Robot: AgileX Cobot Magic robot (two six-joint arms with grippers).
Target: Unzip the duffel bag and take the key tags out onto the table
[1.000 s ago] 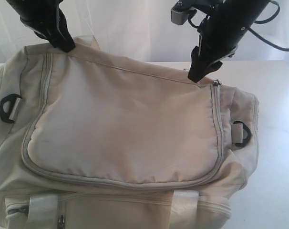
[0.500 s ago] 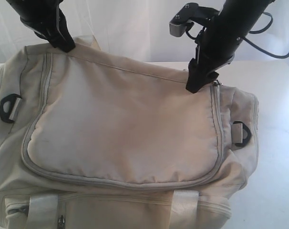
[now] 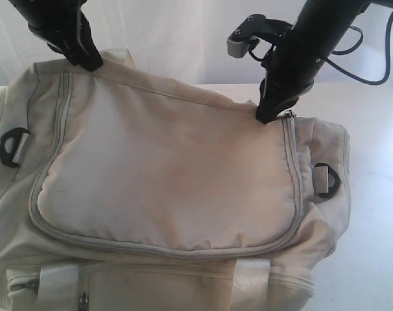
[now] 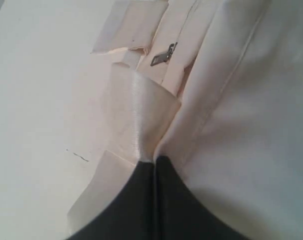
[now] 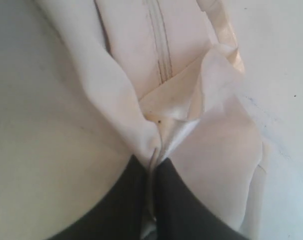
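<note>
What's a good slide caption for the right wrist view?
Right gripper pinching a fold of the cream duffel bag beside its closed zip.

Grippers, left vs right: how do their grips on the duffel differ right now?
Left gripper is at the duffel bag's rear left corner in the exterior view; right gripper is at the rear right, beside the zip pull. Left gripper pinches where a glossy webbing strap meets the fabric, jaws flush; right gripper has a fabric fold running visibly between its jaws. Shared: both shut on the bag, flap zipped.
</note>
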